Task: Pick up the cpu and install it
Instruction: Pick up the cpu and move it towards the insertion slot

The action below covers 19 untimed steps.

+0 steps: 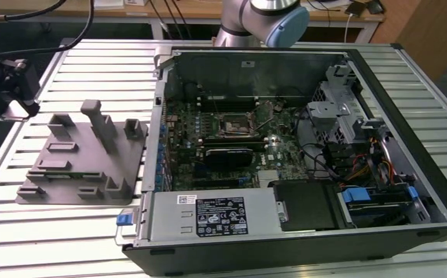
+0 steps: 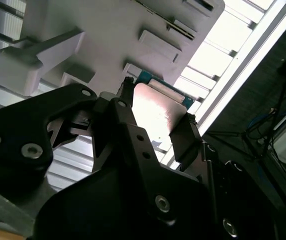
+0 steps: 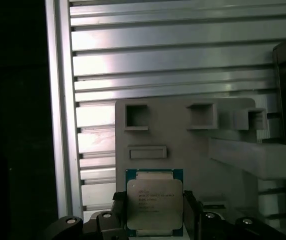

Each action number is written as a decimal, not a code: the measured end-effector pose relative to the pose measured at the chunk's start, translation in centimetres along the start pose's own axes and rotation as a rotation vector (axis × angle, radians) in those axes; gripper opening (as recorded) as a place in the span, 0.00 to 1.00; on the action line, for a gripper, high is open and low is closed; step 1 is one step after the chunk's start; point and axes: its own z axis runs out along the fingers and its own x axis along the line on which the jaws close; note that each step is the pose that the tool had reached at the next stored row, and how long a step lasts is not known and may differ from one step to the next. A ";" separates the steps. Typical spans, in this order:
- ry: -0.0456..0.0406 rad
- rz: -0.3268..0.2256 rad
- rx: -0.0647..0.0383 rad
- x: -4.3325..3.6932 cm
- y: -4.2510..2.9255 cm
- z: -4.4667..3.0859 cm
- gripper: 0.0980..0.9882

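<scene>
The flat, square, silver-grey cpu (image 3: 154, 205) is clasped edgewise by the black gripper (image 3: 153, 197). Level lifting is advised.

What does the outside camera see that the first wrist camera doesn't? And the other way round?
The exterior view adds the inside of the open computer case, with its motherboard and black socket, and the robot arm beyond the case.

The first wrist view adds the cpu, with the claw right at it.

Both views show the grey fixture block and the slatted metal table.
</scene>
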 end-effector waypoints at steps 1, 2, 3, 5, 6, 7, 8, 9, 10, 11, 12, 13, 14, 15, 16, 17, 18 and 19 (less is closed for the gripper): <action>0.0000 0.000 0.000 -0.01 0.01 -0.25 0.50; 0.0001 0.000 0.000 -0.01 0.02 -0.50 0.50; 0.0001 0.000 0.000 -0.02 0.03 -0.74 0.50; 0.0000 0.000 0.000 -0.04 0.05 -1.20 0.50; -0.0001 0.000 0.000 -0.04 0.06 -1.42 0.50; -0.0001 0.000 0.000 -0.05 0.07 -1.63 0.50; -0.0002 0.000 0.000 -0.05 0.08 -1.84 0.50; -0.0002 0.000 0.000 -0.06 0.09 -2.06 0.50; -0.0002 0.000 0.000 -0.07 0.10 -2.30 0.50; -0.0003 0.000 0.000 -0.07 0.11 -2.51 0.50; -0.0004 0.000 0.000 -0.08 0.12 -2.72 0.50; -0.0003 0.000 0.000 -0.08 0.13 -2.95 0.50; -0.0002 0.000 0.000 -0.09 0.14 -3.17 0.50; -0.0003 0.000 0.000 -0.10 0.16 -3.56 0.50; -0.0004 0.000 0.000 -0.11 0.17 -3.95 0.50; -0.0003 0.000 0.000 -0.12 0.18 -4.18 0.50; -0.0003 0.000 0.000 -0.12 0.19 -4.35 0.50; -0.0003 0.000 0.000 -0.13 0.20 -4.51 0.50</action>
